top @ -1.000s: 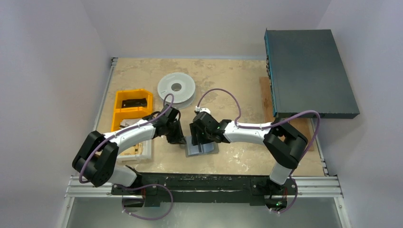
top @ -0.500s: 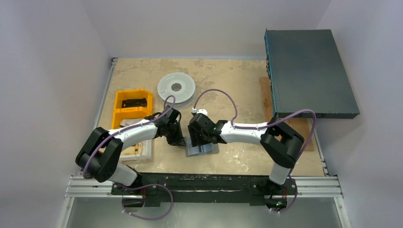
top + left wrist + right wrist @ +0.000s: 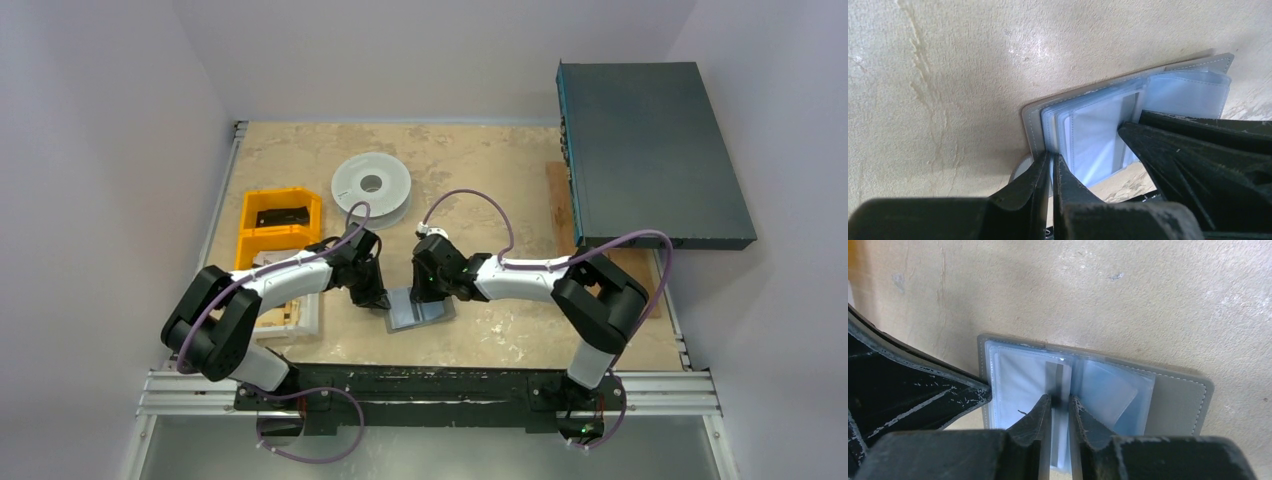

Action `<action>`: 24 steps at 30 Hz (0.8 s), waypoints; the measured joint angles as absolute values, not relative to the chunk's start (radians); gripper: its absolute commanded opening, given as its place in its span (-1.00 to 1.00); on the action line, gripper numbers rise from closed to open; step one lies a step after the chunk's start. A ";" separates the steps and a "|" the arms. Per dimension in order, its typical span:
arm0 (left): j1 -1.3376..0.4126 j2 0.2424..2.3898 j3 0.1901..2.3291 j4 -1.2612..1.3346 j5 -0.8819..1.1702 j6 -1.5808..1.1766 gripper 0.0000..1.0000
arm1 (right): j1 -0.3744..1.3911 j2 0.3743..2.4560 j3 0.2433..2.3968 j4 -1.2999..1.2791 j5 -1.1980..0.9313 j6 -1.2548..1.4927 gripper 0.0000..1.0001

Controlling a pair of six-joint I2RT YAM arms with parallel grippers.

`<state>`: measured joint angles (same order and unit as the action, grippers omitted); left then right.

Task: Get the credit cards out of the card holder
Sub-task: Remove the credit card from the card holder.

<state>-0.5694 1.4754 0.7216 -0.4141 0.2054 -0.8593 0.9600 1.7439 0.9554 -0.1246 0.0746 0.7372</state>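
Pinching in over the last second, right gripper (image 3: 1060, 402) went from wide to nearly together on a thin upright leaf (image 3: 1057, 372) at the spine of the flat slate-grey folding card holder (image 3: 1178, 395). Card or clear sleeve, can't tell. Extraction looks started, nothing out yet. Opposite, left gripper (image 3: 1050, 159) clamps the holder's left edge, holder open on the beige tabletop (image 3: 500, 170), centre-near. Both arms bent inward, wrists pitched down, almost meeting.

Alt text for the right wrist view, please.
The right gripper pinches an upright clear sleeve in the open grey card holder lying on the beige table. The left gripper holds its left edge.
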 measured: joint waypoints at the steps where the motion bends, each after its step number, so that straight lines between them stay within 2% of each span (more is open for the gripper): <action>1: -0.569 1.475 0.722 -0.414 0.206 -0.854 -0.89 | 0.951 1.739 0.942 -0.108 0.059 0.742 -0.83; 9: -0.569 1.465 0.722 -0.427 0.204 -0.844 -0.86 | 0.893 1.728 0.867 0.014 -0.066 0.773 -0.90; 24: -0.578 1.440 0.723 -0.446 0.207 -0.841 -0.88 | 0.875 1.750 0.824 0.136 -0.144 0.812 -0.98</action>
<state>-0.5777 1.4399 0.7235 -0.4458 0.2066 -0.8413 0.8753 1.7504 0.8238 0.1364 -0.1440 0.8120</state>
